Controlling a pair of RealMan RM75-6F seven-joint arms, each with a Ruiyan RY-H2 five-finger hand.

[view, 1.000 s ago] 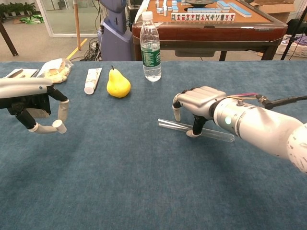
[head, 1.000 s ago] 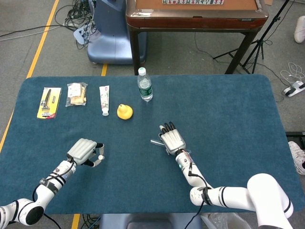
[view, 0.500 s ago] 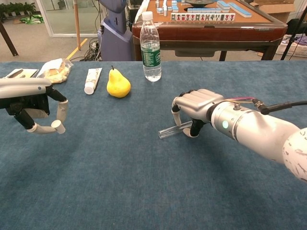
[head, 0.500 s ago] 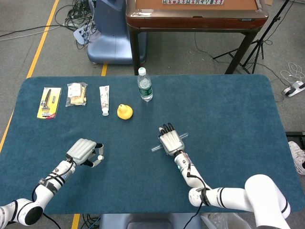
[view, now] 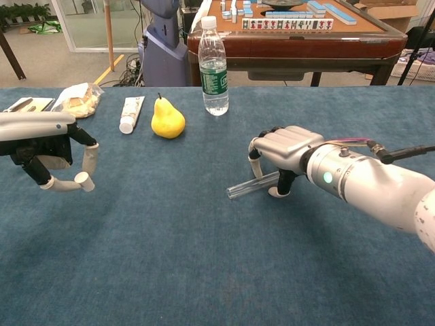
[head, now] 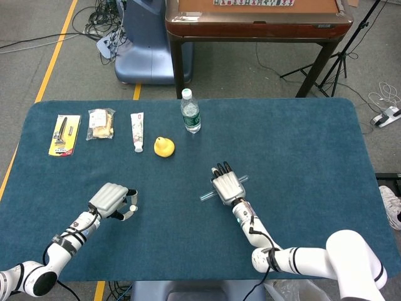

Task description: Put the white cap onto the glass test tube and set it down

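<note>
The left robot hand hovered palm down over the blue surface, pinching the small white cap between thumb and finger. The right robot hand gripped the clear glass test tube, tilted, its open end pointing left. No label was readable.

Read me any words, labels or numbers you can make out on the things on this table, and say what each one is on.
No text is legible.
Water bottle: green label, print too blurred to read.
White tube: printing too small.
Yellow card pack: too small.
Snack bag: nothing readable.
Tiles on the far table: markings too small.
</note>
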